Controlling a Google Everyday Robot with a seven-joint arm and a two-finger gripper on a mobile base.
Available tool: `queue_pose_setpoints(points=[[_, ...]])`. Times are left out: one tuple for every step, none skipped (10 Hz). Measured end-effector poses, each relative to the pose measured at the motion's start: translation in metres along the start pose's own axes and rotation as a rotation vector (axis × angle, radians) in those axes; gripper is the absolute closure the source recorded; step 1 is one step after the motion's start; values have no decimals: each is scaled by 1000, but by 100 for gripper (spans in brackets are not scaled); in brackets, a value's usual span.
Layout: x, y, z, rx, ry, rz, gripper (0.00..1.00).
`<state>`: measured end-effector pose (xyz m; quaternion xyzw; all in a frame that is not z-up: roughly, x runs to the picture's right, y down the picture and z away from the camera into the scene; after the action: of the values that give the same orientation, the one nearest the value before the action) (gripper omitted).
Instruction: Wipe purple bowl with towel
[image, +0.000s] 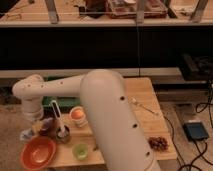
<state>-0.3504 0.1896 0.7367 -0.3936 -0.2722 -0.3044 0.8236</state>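
The purple bowl (48, 127) sits at the table's left edge, dark and partly hidden behind my arm. A pale towel (27, 134) hangs just left of the bowl, under my wrist. My gripper (35, 125) is at the end of the white arm (100, 110), pointing down at the bowl's left rim, with the towel at it. The arm's wrist covers most of the gripper.
An orange bowl (37, 152) lies at the front left. A metal cup with a white utensil (61, 131), an orange-and-white cup (77, 116) and a small green cup (80, 151) stand close by. A fork (142, 106) and a dark cluster (159, 143) lie on the right. A green tray (52, 102) lies behind.
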Motion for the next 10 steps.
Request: queue_pose_setpoints(points=[[10,7,-3,1,11,30,100],[18,9,-3,1,21,48,100],[26,5,-4,6,28,60,100],[30,1,-5,3,36,59,100],[34,-12,-6,6,42,53,100],[35,-28,-6,10,48,42,100],[33,-42,-5,8,54,29,100],[30,-48,-4,5,55,19,100],[33,-54,-2,1,56,13,100],[34,-58,0,-1,53,8,100]])
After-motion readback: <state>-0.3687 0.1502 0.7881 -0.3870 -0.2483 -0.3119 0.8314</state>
